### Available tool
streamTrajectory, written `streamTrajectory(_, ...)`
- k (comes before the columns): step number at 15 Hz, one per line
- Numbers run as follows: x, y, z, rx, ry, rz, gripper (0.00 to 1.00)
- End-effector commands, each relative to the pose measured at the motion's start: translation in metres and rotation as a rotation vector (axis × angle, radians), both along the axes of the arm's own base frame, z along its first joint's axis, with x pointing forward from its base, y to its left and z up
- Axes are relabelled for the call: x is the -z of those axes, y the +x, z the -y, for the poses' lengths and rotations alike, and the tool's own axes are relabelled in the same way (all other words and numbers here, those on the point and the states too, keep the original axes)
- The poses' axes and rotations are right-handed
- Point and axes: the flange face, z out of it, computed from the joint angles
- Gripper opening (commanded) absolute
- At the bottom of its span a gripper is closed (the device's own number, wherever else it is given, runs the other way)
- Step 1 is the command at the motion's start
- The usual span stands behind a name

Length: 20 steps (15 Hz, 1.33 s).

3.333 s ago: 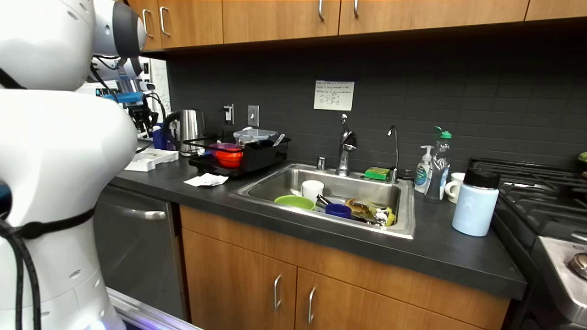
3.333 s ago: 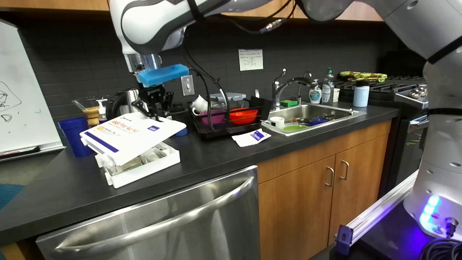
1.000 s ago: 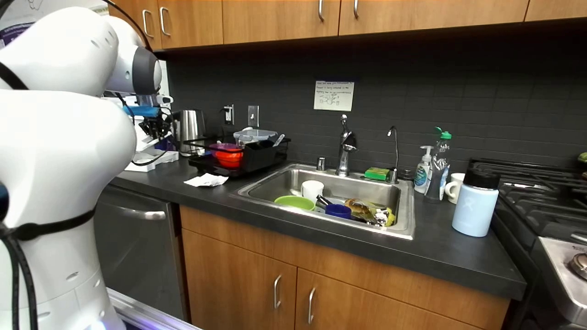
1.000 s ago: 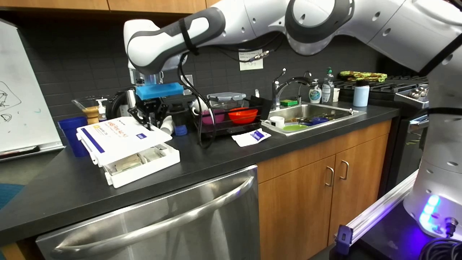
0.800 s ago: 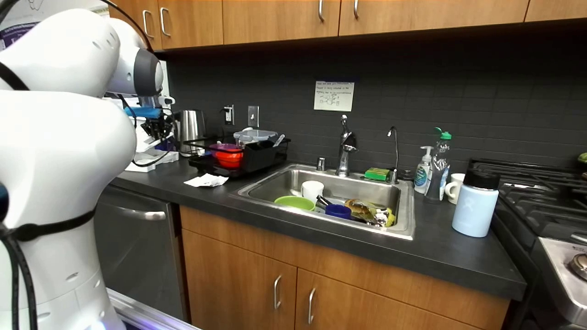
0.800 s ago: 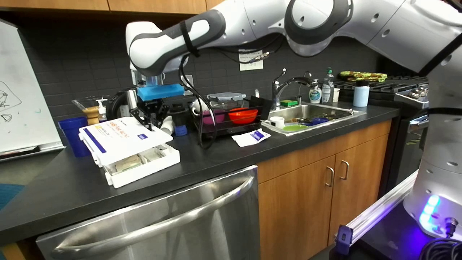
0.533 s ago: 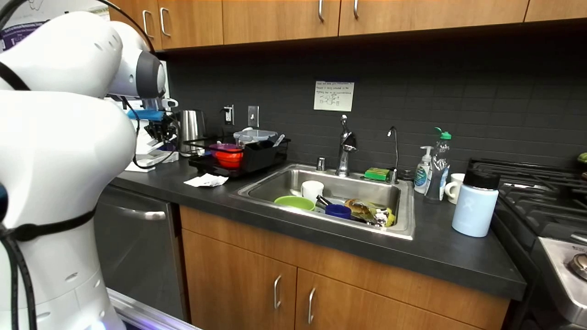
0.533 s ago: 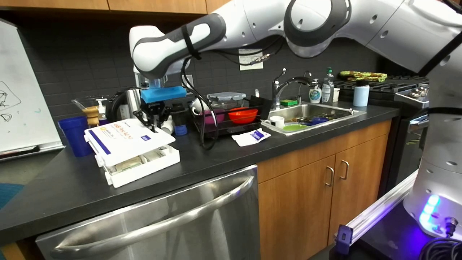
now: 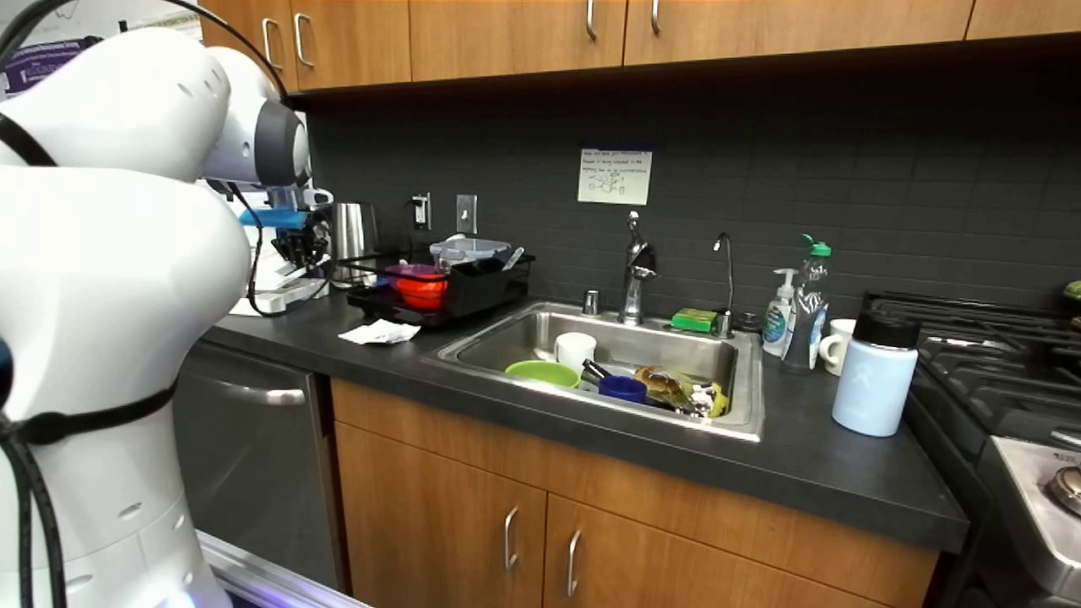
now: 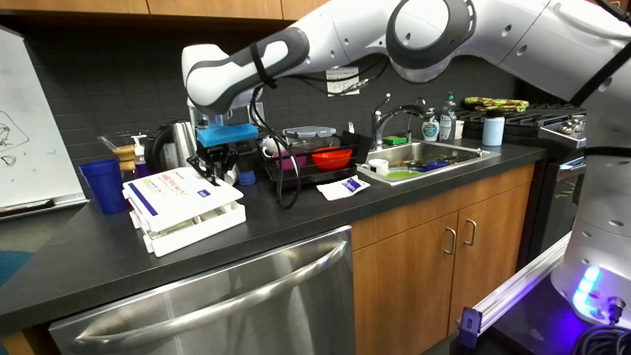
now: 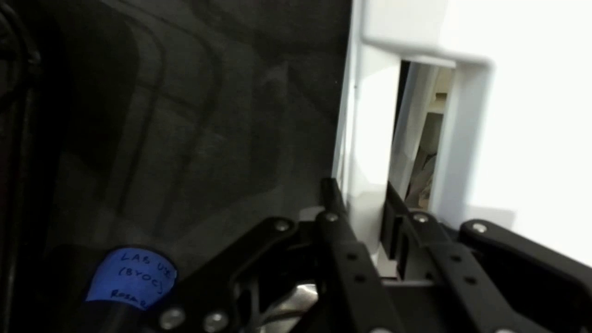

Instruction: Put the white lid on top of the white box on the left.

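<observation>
The wrist view overexposes the white lid (image 11: 532,138).

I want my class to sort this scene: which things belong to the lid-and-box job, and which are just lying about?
Part of the job:
white box
white lid, over part of the box
gripper, closed on the lid

Just lying about, among others:
blue cup
dish rack with a red bowl
steel kettle
light blue bottle

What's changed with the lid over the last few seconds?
The lid has come down toward the box, and the gap between them has narrowed but still shows. Nothing was let go: the jaws stay shut on the lid's edge. The box and red bowl stayed put.
</observation>
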Motion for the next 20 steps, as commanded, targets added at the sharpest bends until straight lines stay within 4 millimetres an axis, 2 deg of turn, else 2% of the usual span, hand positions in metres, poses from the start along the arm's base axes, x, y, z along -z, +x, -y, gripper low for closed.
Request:
streamTrajectory(1,0.001,0.001,-0.001,-0.003,0.012,-0.007,0.06)
streamTrajectory(8,0.019,-0.004,-0.004,-0.019,-0.017,-0.028,0.06)
streamTrajectory(14,0.021,-0.005,-0.003,-0.028,-0.032,-0.032,0.06)
streamTrajectory(15,0.021,-0.005,-0.003,-0.033,-0.035,-0.032,0.17)
streamTrajectory(16,0.021,-0.005,-0.003,-0.038,-0.037,-0.032,0.06)
streamTrajectory(20,0.017,-0.006,-0.008,-0.041,-0.023,-0.026,0.05)
